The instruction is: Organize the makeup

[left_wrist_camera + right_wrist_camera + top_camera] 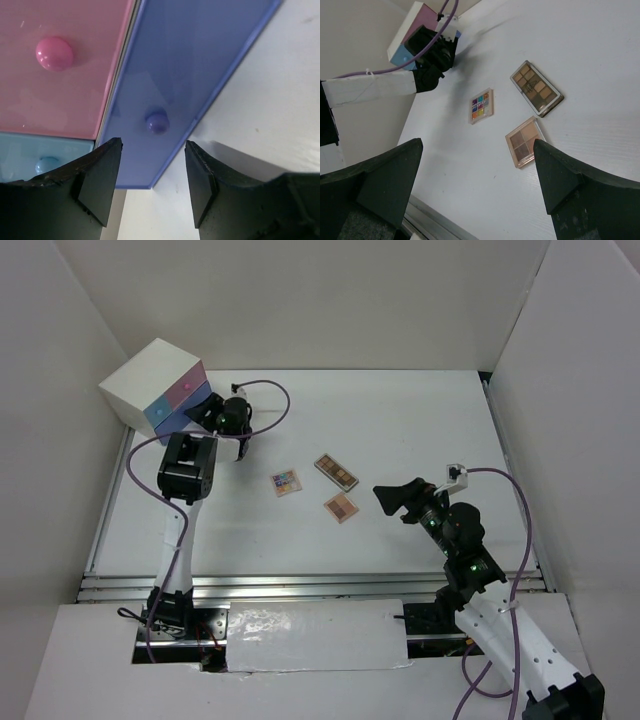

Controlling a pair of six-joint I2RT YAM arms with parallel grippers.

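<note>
Three eyeshadow palettes lie mid-table: a multicoloured one (pixel 286 483), a long brown one (pixel 336 472) and a small square tan one (pixel 341 507). The right wrist view shows the multicoloured (pixel 481 106), the long brown (pixel 536 89) and the tan palette (pixel 525 141). My left gripper (pixel 230 418) is open and empty, right in front of the drawer box (pixel 160 387), its jaws either side of the purple drawer's knob (pixel 157 122) without touching it. My right gripper (pixel 393 500) is open and empty, held above the table just right of the tan palette.
The white box has a pink drawer (pixel 60 65), a purple drawer (pixel 190 60) and a light blue drawer (pixel 40 157), all shut. White walls enclose the table on three sides. A metal rail (pixel 300 585) runs along the near edge.
</note>
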